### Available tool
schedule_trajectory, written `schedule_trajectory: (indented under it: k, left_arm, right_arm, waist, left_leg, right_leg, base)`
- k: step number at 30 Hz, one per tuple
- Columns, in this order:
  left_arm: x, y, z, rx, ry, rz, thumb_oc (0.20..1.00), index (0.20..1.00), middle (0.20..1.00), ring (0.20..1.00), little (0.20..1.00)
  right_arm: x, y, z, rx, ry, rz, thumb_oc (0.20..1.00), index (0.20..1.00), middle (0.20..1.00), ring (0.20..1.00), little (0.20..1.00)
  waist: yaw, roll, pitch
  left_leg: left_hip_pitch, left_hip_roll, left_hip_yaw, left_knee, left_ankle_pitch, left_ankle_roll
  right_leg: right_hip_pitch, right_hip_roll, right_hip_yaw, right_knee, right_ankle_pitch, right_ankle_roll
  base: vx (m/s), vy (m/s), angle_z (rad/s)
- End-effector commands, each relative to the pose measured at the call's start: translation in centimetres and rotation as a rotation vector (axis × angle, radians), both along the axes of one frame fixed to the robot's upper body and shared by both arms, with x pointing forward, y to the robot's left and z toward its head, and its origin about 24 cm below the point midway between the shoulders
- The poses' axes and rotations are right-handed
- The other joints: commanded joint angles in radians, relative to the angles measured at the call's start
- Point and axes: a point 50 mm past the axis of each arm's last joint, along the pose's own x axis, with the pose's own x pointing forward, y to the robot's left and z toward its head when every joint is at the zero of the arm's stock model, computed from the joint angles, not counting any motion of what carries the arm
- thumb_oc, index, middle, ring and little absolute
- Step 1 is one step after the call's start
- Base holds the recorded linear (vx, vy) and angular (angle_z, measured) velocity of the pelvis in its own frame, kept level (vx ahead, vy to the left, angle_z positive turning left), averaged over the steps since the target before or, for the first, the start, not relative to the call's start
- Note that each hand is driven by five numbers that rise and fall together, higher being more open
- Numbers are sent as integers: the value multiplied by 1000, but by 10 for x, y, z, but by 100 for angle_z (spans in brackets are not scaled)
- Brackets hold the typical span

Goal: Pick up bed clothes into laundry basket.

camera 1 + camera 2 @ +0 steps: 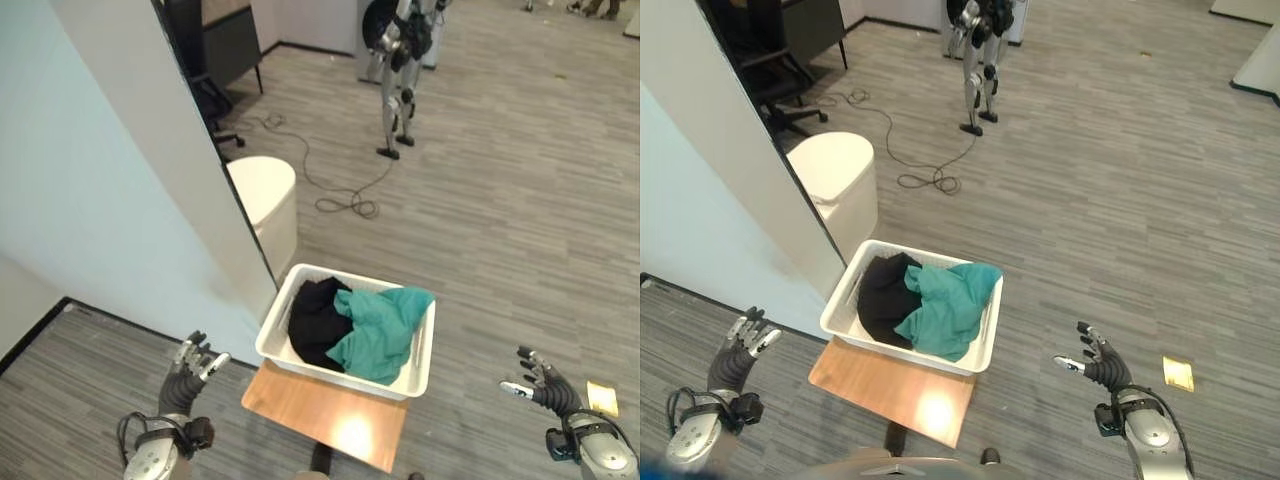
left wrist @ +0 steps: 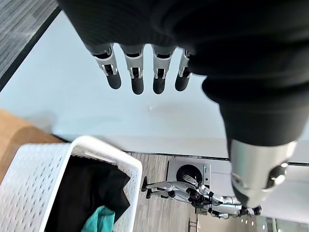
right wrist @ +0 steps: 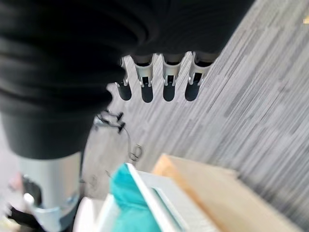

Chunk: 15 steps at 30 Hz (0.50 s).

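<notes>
Left hand (image 1: 193, 362) open, fingers relaxed and spread, nothing in it; it hangs apart from the basket, off the basket's left side, next to the pale blue partition wall (image 1: 90, 200). Right hand (image 1: 1098, 363) also open and empty, over bare wood-look floor (image 1: 520, 200), well apart from the basket on its right side. Wrist views agree: straight fingers, wall or floor past them, the basket also in view.

White perforated laundry basket (image 1: 420, 372) sits on a small wooden worktop (image 1: 320, 415) between the two hands. Both clothes are already in it: black garment (image 1: 315, 320) on the left-hand half of the basket, teal garment (image 1: 385, 330) on the right-hand half, its edge draped up over the right rim. The two overlap in the middle of the basket.

Handling, my read: both are light, limp fabric, no shape of their own, not fragile. They will sag and trail when lifted, and a flat push just slides them. Best hold is a pinch on a raised fold or bunched ridge, not a flat area. The teal one's draped rim edge is the easy grab point, and it is also the bit most likely to slip out over the rim. Basket looks like light, stiff plastic; a tug on the cloth could shift it on the worktop.

Beyond the basket: a cream round bin (image 1: 265, 195) by the wall, and another humanoid robot (image 1: 400, 60) standing further off.
</notes>
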Motion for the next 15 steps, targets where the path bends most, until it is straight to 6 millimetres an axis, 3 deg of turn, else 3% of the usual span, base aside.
schedule_trajectory:
  k: [1,3,6,7,10,11,13,15]
  left_arm:
    - [22,-2,19,-30,-133,-16,1000,1000,1000,1000,1000]
    - [34,-22,18,-64,-144,-87,1000,1000,1000,1000,1000]
    - [39,-24,25,-73,-181,-86,1000,1000,1000,1000,1000]
    - [43,-26,28,-115,-206,-75,1000,1000,1000,1000,1000]
    - [45,-25,30,-121,-218,-79,1000,1000,1000,1000,1000]
    - [52,-27,34,-111,-232,-104,1000,1000,1000,1000,1000]
    - [62,-29,38,-68,-241,-133,1000,1000,1000,1000,1000]
    - [64,-28,42,-69,-254,-132,1000,1000,1000,1000,1000]
  right_arm:
    - [12,6,16,45,-127,12,1000,1000,1000,1000,1000]
    - [18,18,13,80,-140,25,1000,1000,1000,1000,1000]
    - [27,28,15,108,-168,36,1000,1000,1000,1000,1000]
    - [34,37,20,121,-193,78,1000,1000,1000,1000,1000]
    - [39,39,22,88,-196,112,1000,1000,1000,1000,1000]
    - [46,38,29,54,-232,112,1000,1000,1000,1000,1000]
    - [48,35,31,83,-257,77,1000,1000,1000,1000,1000]
    - [43,30,33,77,-256,69,1000,1000,1000,1000,1000]
  waist:
    - [-13,-8,7]
    - [-13,-7,5]
    - [-5,-9,9]
    - [11,-10,14]
    - [24,-1,25]
    - [24,7,46]
    - [-13,6,53]
    - [-7,1,53]
  left_leg:
    - [65,-12,67,11,-46,24]
    - [69,-15,71,13,-49,25]
    - [75,-16,68,27,-57,28]
    - [66,-28,54,59,-73,39]
    - [63,-42,29,71,-76,52]
    - [49,-51,-41,100,-73,52]
    - [-2,-76,-155,141,-45,57]
    - [-42,-111,-227,166,-26,44]
  right_leg:
    - [-63,-5,46,19,50,1]
    - [-59,-10,39,19,53,5]
    - [-55,-15,42,24,53,7]
    - [-59,-31,38,59,47,11]
    - [-79,-53,25,149,34,17]
    - [-94,-32,77,230,10,18]
    - [-97,123,316,291,-69,-11]
    - [-88,179,396,322,-81,-36]
  base:
    - [-9,4,4]
    - [0,0,0]
    - [-5,13,-2]
    - [-20,63,-5]
    - [-30,59,12]
    - [-56,-23,55]
    - [-59,-4,127]
    - [-20,2,307]
